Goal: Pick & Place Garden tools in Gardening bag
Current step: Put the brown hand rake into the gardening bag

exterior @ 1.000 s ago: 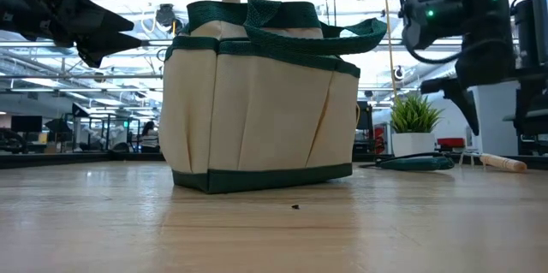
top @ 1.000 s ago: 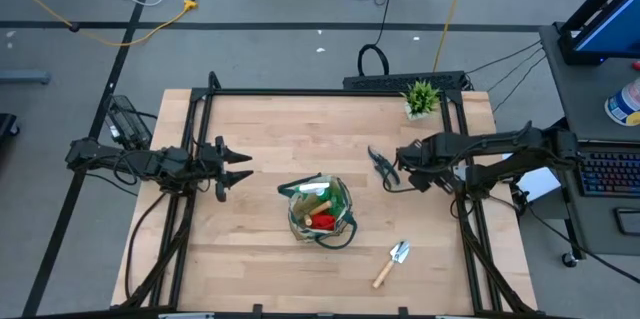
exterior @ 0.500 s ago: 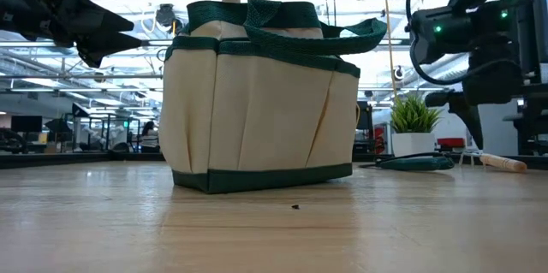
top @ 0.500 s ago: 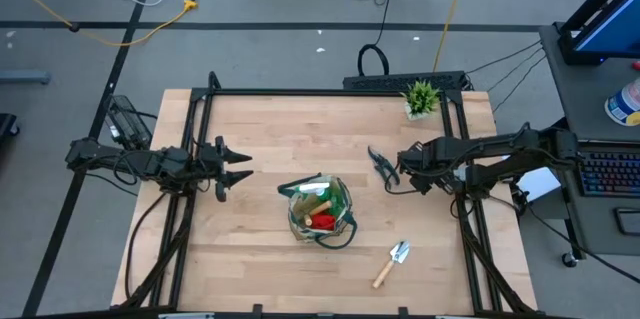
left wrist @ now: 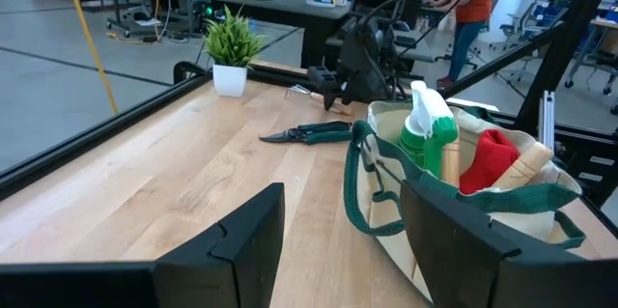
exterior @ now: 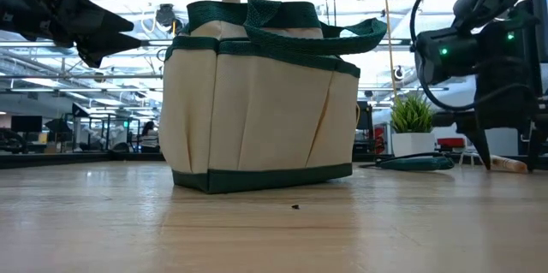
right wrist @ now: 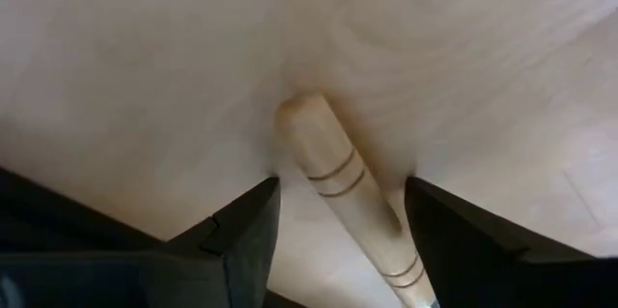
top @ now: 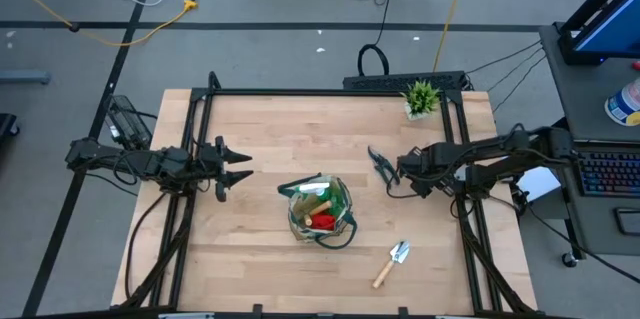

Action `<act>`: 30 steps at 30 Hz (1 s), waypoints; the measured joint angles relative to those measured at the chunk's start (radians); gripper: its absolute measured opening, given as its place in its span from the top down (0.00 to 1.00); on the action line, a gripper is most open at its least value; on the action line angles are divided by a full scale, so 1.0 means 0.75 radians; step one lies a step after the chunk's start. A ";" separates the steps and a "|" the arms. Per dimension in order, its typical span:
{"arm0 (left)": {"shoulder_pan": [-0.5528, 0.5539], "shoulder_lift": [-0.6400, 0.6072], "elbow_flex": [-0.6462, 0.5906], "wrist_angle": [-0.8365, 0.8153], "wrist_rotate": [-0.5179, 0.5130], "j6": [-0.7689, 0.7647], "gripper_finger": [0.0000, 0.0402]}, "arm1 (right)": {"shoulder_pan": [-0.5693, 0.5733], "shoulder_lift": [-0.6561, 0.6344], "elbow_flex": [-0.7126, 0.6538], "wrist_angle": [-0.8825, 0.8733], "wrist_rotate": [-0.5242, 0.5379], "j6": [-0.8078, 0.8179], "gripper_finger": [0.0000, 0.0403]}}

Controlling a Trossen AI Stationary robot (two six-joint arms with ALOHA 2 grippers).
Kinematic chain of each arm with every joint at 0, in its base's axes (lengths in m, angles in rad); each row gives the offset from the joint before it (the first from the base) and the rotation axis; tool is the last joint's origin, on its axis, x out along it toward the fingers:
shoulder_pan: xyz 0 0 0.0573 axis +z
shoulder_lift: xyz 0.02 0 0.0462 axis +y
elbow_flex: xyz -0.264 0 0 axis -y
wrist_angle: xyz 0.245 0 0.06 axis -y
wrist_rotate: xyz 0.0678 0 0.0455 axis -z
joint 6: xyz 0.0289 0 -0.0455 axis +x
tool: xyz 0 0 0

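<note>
Bag (top: 320, 209) mid-tabletop holds several tools | shears (top: 382, 164), trowel (top: 392, 262) left, we judge | right gripper (right wrist: 333, 213) fingers apart astride a wooden handle (right wrist: 338, 178) | left gripper (top: 232, 167) fingers apart, waiting near left edge

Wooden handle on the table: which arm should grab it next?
Right. The open right claw straddles the wooden handle, a finger on each side. The left claw hangs on the bag's other side.

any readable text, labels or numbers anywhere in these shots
None can be read.
The bag shows plain fabric, no print.
The spray bottle in it shows no label.
The wooden handle between the right hand's fingers has only grooved rings.
The container on the side desk has print too small to read.
</note>
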 joint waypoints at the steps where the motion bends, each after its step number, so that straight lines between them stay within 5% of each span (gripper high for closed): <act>1: 0.000 0.000 0.000 0.000 -0.001 0.000 0.47 | 0.000 0.007 -0.002 0.016 0.000 0.001 0.49; 19: 0.000 0.000 0.000 0.000 -0.001 -0.002 0.47 | 0.001 0.029 -0.004 0.130 0.088 -0.003 0.85; 30: 0.000 0.000 0.000 0.031 -0.002 -0.008 0.47 | 0.000 0.029 0.100 0.183 0.102 0.011 0.85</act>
